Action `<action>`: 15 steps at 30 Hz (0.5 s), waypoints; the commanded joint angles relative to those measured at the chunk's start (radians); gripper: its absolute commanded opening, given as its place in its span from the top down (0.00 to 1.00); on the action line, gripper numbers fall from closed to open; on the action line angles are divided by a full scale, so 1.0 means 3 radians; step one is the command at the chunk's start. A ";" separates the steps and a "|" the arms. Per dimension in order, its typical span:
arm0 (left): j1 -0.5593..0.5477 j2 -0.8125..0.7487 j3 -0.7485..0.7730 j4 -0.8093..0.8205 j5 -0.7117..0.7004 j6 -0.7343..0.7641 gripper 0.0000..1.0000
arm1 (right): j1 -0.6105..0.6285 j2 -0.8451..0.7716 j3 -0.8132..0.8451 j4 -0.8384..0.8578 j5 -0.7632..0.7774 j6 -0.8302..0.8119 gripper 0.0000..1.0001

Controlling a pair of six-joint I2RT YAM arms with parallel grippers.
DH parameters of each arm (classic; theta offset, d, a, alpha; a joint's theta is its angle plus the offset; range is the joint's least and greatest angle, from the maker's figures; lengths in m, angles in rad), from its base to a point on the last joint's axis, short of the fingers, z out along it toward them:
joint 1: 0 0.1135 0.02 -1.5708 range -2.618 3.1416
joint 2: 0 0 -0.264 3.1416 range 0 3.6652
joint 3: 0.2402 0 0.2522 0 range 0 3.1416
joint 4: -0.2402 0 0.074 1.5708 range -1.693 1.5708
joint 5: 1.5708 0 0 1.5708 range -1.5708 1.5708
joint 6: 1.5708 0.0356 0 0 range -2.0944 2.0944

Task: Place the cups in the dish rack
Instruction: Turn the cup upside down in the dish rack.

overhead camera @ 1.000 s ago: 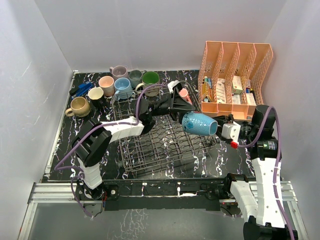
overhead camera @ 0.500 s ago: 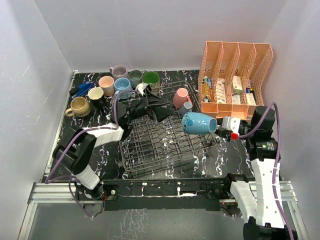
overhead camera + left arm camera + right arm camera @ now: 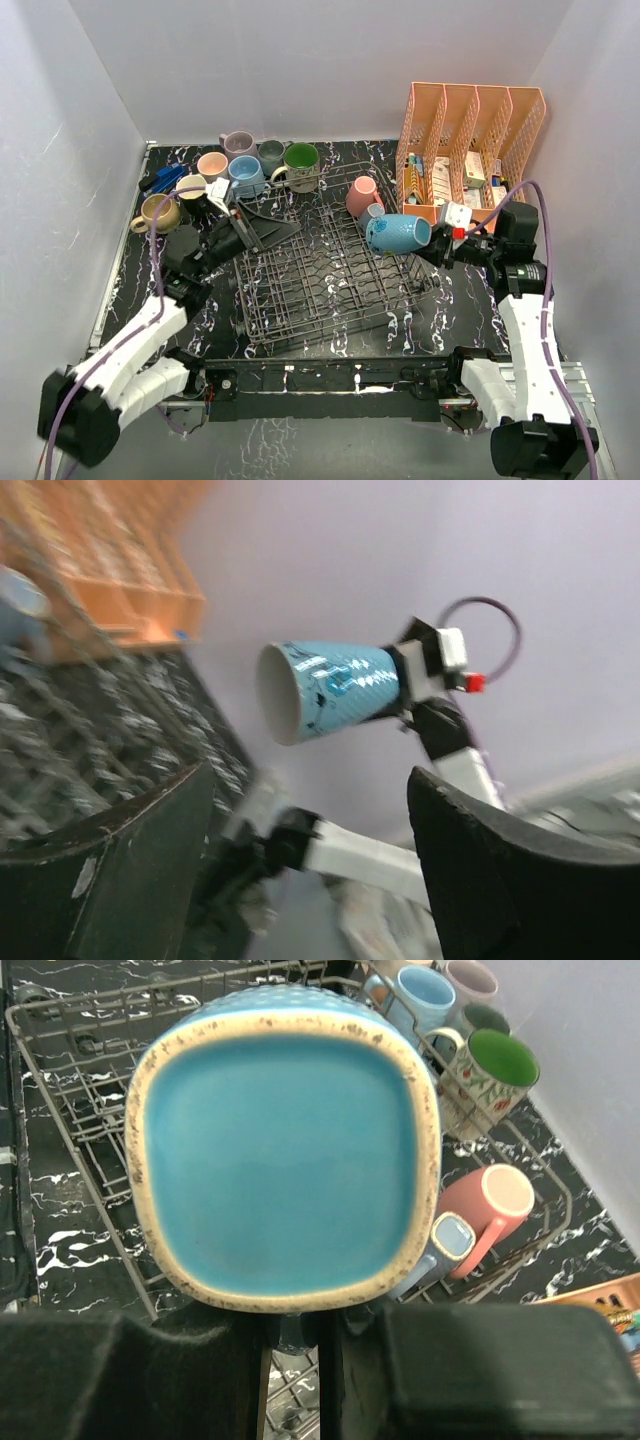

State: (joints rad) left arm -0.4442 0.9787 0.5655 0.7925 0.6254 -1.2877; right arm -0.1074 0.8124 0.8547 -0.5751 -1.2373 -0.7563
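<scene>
My right gripper [image 3: 447, 246] is pinching the teal mug [image 3: 398, 234], which hangs on its side over the far right part of the dish rack [image 3: 300, 325], long axis across the rack, mouth pointing left and base toward my wrist. The free tines lie below and left of it, near the pink mug [image 3: 360, 196], so I judge it must tip mouth-down. My left gripper [image 3: 270, 228], spread and empty, sits over the rack's far left corner, nearer the loose mugs [image 3: 245, 170].
</scene>
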 commanded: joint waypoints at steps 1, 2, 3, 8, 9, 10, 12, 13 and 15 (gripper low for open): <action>0.0028 -0.0712 0.0376 -0.2668 -0.1315 0.1924 0.19 | 0.0037 0.0170 0.0208 0.0046 0.0164 0.0076 0.92; 0.0029 -0.0892 0.0426 -0.3016 -0.1691 0.2006 0.12 | 0.0049 0.0233 0.0237 0.0039 0.0212 0.0077 0.92; 0.0034 -0.1007 0.0456 -0.3270 -0.2033 0.2058 0.04 | 0.0072 0.0299 0.0270 0.0027 0.0275 0.0077 0.92; 0.0036 -0.1327 0.0529 -0.3939 -0.2575 0.2241 0.03 | 0.0314 0.0623 0.0465 -0.0067 0.0721 0.0059 0.92; 0.0037 -0.1334 0.0556 -0.4037 -0.2592 0.2236 0.03 | 0.0381 0.0674 0.0485 -0.0075 0.0819 0.0052 0.92; 0.0037 -0.1332 0.0566 -0.4117 -0.2603 0.2229 0.03 | 0.0488 0.0722 0.0504 -0.0077 0.0915 0.0051 0.92; 0.0039 -0.1319 0.0579 -0.4241 -0.2608 0.2188 0.03 | 0.0657 0.0826 0.0534 -0.0087 0.1179 0.0046 0.92; 0.0036 -0.1310 0.0576 -0.4275 -0.2611 0.2162 0.03 | 0.0744 0.0875 0.0547 -0.0088 0.1283 0.0050 0.92; 0.0036 -0.1304 0.0559 -0.4311 -0.2605 0.2115 0.03 | 0.0898 0.0963 0.0566 -0.0085 0.1457 0.0092 0.92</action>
State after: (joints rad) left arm -0.4355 0.5854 0.7055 -0.3729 -0.0971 -0.6739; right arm 0.0864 1.0782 0.9516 -0.6350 -0.9184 -0.7502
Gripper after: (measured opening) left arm 0.971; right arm 0.208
